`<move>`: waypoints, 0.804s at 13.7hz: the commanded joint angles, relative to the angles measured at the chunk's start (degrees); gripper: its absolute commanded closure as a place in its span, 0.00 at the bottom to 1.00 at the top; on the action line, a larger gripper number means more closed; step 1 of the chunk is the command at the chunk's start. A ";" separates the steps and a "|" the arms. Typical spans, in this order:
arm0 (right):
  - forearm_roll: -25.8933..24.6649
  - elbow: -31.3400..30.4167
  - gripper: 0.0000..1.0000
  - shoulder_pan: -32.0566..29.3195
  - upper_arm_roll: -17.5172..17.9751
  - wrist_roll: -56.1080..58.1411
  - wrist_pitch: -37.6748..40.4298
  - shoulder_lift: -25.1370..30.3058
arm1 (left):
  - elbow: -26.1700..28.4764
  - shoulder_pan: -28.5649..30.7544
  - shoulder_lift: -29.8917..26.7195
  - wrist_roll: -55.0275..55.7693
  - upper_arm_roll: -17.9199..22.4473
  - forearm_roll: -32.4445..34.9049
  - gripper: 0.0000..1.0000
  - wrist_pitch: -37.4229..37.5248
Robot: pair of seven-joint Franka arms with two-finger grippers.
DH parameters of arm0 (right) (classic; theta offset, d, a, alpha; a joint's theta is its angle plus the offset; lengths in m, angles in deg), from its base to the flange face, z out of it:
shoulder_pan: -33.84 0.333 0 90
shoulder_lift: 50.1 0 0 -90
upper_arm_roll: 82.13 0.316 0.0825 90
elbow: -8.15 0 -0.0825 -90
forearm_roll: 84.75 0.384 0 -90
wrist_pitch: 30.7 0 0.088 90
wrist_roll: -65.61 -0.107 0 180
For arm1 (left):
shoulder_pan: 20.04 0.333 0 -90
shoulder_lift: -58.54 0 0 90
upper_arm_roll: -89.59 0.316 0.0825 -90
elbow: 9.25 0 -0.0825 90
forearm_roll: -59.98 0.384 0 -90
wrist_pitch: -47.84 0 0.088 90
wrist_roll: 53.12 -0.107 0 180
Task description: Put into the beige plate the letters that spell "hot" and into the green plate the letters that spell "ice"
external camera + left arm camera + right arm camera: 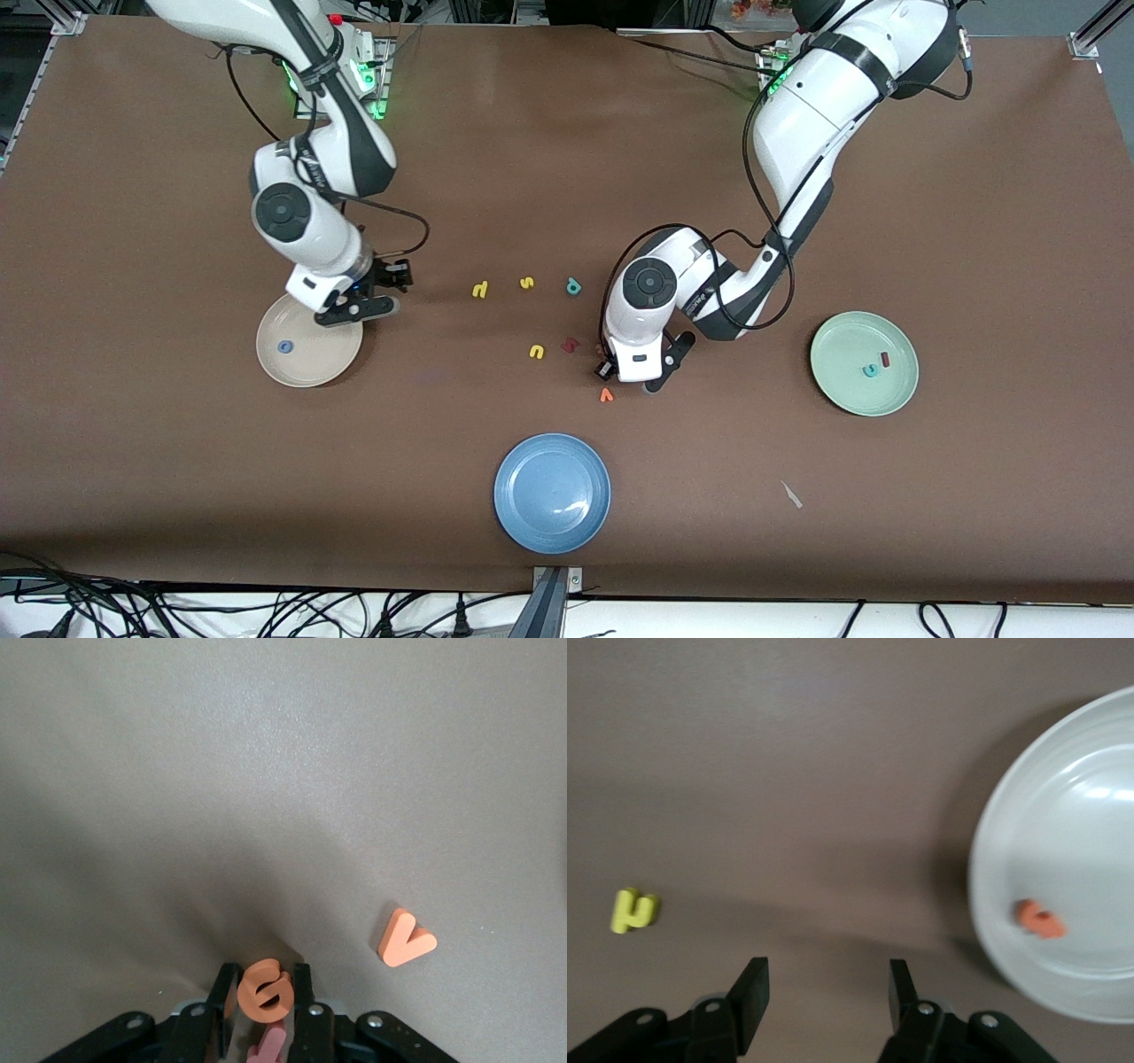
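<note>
I saw left gripper [263, 1010] low at table centre, fingers closing round orange e [264, 989]; pinkish letter [268, 1047] beneath jaws, orange v [405, 938] just beside. Yellow h [479, 289], yellow s [526, 283], teal p [573, 286], yellow u [536, 352] scattered near. Right gripper [828, 992] over beige plate [306, 377] rim, fingers apart, empty. Beige plate held blue o [283, 346], orange t [1039, 918]. Green plate [842, 394] held teal c [871, 370], dark red i [884, 359]. Blue plate [532, 523] nearest camera.

Worktop [886, 532]: matt brown covering, finely grained. Blue plate [552, 493]: glossy, smooth. Orange e [264, 989] and orange v [405, 939]: matt foam. Arm shells: glossy white plastic.
</note>
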 commanded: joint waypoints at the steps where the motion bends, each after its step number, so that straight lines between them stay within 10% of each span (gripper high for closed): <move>1: 1.79 0.53 0.34 3.77 0.24 -8.37 -3.80 -2.22 | -1.03 1.96 -1.43 -0.15 0.70 0.24 0.98 1.02; 11: 0.65 5.11 0.34 12.57 0.94 -24.41 -14.27 -12.24 | 1.78 26.83 -12.87 -48.70 -0.09 -6.52 0.98 26.59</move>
